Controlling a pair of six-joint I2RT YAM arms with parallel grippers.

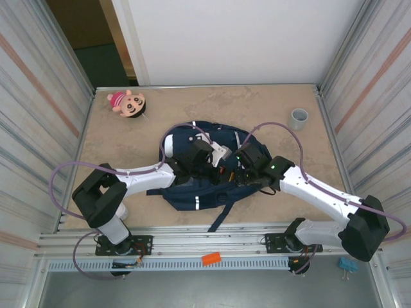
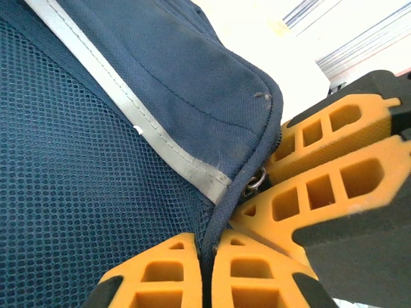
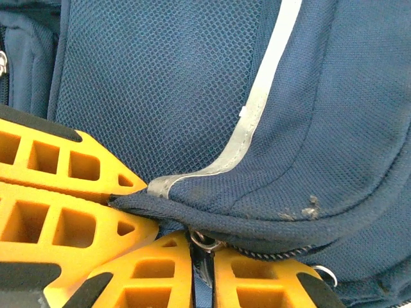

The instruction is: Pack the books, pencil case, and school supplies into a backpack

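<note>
1. Two tools are on the backpack (image 1: 192, 196). It lies flat in the middle of the counter (image 1: 270, 106), between the arms.
2. My left tool (image 2: 207, 250) is clenched on the backpack's edge, right at the seam by the grey strip (image 2: 192, 170).
3. My right tool (image 3: 201, 260) is still part open around the zip pull (image 3: 205, 244). The little metal ring sits just above its tips. The two tools are very close, almost touching.
4. First worry: the zip pull is small and smooth. If I tug fast, I think it could slip out, and the right tool would come away with nothing.
5. Second worry: the left tool has only a thin fold of cloth. If that slips, the whole backpack may slide along and the zip will not move.
6. Third worry: the tools could bump each other, as there is so little room between them. I should pull the right one away from the left, not across it.
7. Fourth worry: cloth could get caught in the zip if I pull at a bad angle. Then it would jam.
8. I cannot tell what is inside the backpack, so I cannot say how much is packed.
9. One doll (image 1: 128, 102) and one cup (image 1: 298, 118) sit near the far edge, well apart from the backpack and not in my way.
</note>
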